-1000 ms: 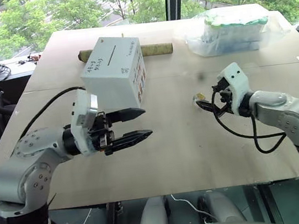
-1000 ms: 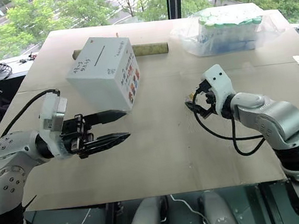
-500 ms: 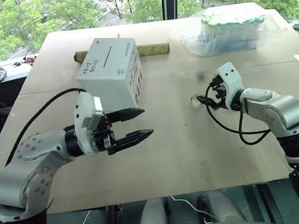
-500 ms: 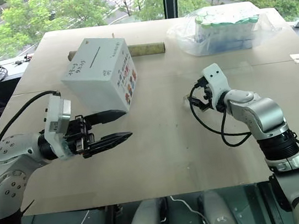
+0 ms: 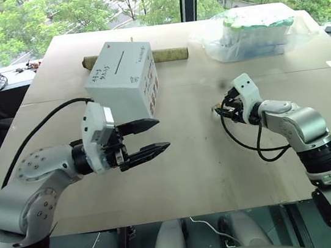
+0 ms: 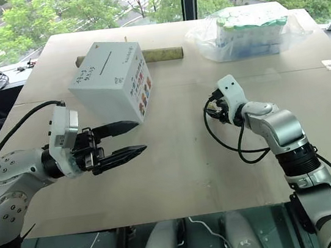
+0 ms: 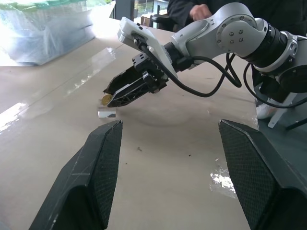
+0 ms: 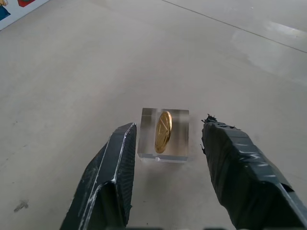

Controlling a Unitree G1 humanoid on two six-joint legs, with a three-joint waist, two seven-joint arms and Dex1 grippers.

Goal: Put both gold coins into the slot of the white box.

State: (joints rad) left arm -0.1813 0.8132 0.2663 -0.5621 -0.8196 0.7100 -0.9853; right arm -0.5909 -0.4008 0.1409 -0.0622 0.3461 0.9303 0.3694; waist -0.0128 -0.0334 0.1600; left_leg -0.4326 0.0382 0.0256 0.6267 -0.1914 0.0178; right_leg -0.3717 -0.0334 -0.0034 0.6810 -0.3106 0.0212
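Observation:
The white box (image 5: 123, 80) stands on the table at back left, tilted, its thin dark slot (image 5: 120, 59) on the upper face. My left gripper (image 5: 157, 135) hangs open just in front of the box, pointing right, with nothing between its fingers (image 7: 98, 167). One gold coin (image 8: 163, 131) stands on edge on a small clear block (image 8: 178, 143) at mid table. My right gripper (image 5: 221, 110) is lowered over it. One finger (image 8: 117, 158) is on each side of the block, and a small gap shows on both sides. The coin (image 7: 106, 99) also shows at that gripper's tip in the left wrist view.
A brown cardboard tube (image 5: 171, 54) lies behind the box. A clear plastic bag of white-green containers (image 5: 251, 32) sits at the back right. A person (image 7: 192, 9) stands beyond the table's edge behind my right arm.
My right gripper has moved forward and left onto the coin's block, and its fingers have narrowed around it. The left gripper has stayed by the box.

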